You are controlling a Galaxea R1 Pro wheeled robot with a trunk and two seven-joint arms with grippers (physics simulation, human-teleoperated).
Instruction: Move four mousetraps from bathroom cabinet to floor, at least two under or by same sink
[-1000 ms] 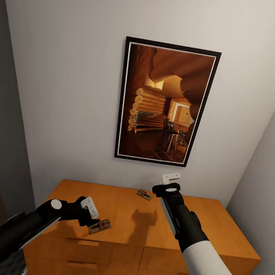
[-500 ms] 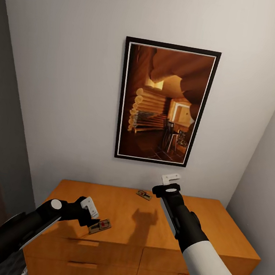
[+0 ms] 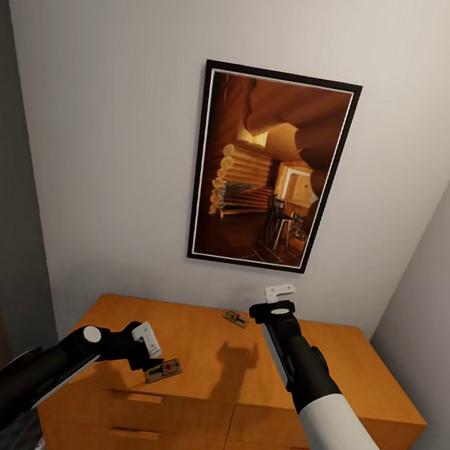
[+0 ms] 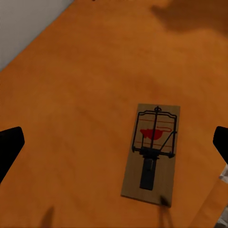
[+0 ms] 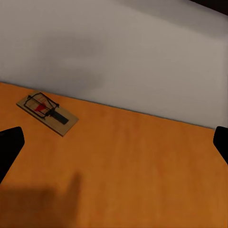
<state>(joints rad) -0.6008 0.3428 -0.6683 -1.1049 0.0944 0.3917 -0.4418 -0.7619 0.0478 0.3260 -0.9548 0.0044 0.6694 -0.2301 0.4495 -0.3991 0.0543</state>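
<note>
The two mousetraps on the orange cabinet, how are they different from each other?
The front mousetrap lies near the cabinet's front edge, right by the left pincer; the back mousetrap lies close to the wall, nearer the right pincer. The front one lies at a different angle from the back one. Both lie flat, untouched, with the same tan board, black wire and red patch.

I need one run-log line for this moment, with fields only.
phase: holding still | left gripper: open, over near mousetrap | right gripper: open, raised | far mousetrap: untouched | both on cabinet top
</note>
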